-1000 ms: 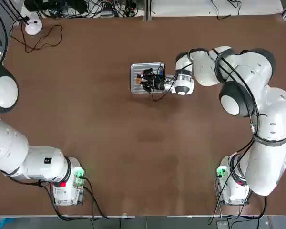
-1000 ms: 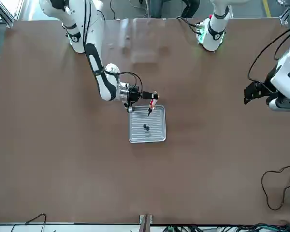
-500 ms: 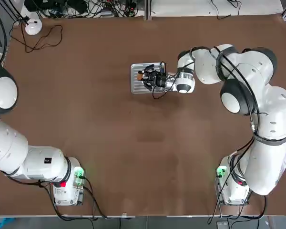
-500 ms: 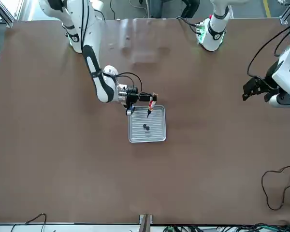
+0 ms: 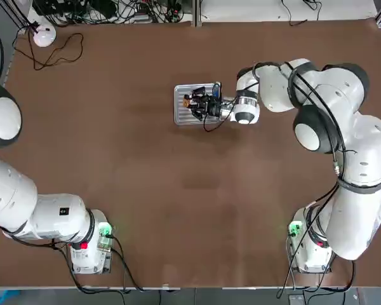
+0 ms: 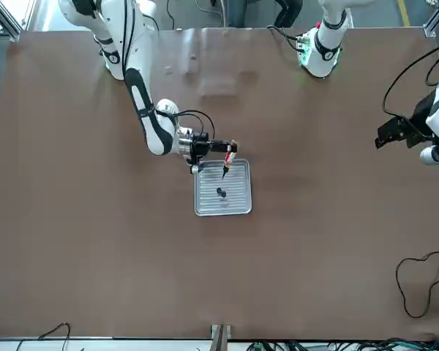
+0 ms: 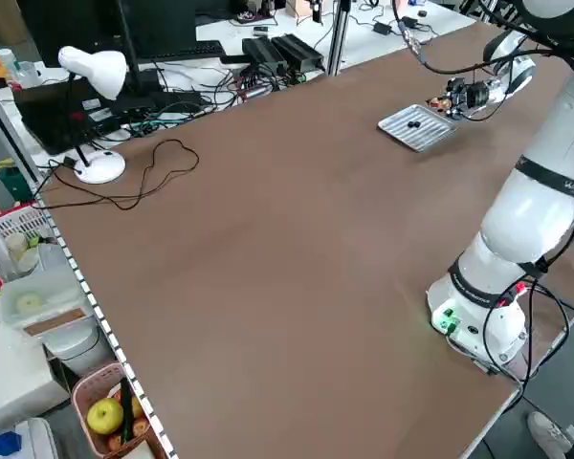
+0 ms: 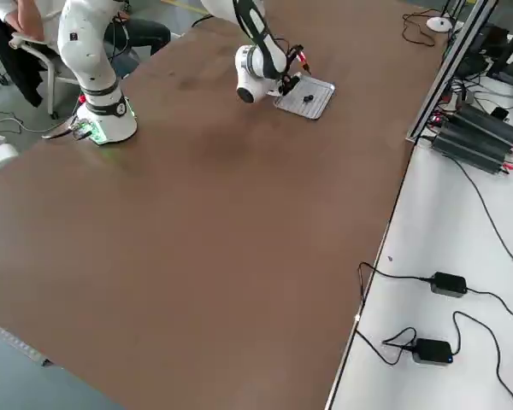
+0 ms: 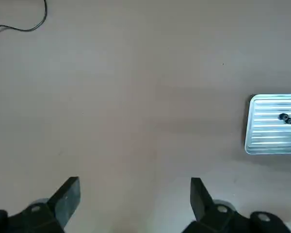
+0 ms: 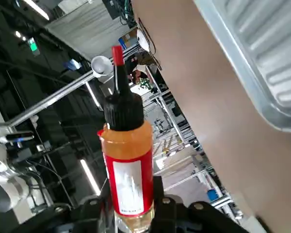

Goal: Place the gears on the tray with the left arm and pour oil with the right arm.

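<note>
Silver and ribbed, the tray (image 6: 222,188) lies on the brown table (image 5: 178,190) with the two gears (image 6: 221,192) resting side by side near its middle, so the left arm's share of the task looks done. Over the last second the left hand (image 9: 135,201) has drawn farther back from the tray toward the table's edge; it hangs well apart from the tray, fingers spread wide and holding nothing.

At the tray's near edge, on the robot's side, the right hand (image 6: 218,148) stays clenched on the oil bottle (image 6: 230,156). The bottle is tipped so that its dark nozzle points down at the tray's rim, short of the gears. Since a second ago the hand has crept only slightly along that edge, with the tilt much the same. My reading is that pouring is under way or about to begin, though no oil can be made out on the tray.

On the bottle (image 10: 127,167) a red and white label shows in the right wrist view, but its writing is too small to read.
</note>
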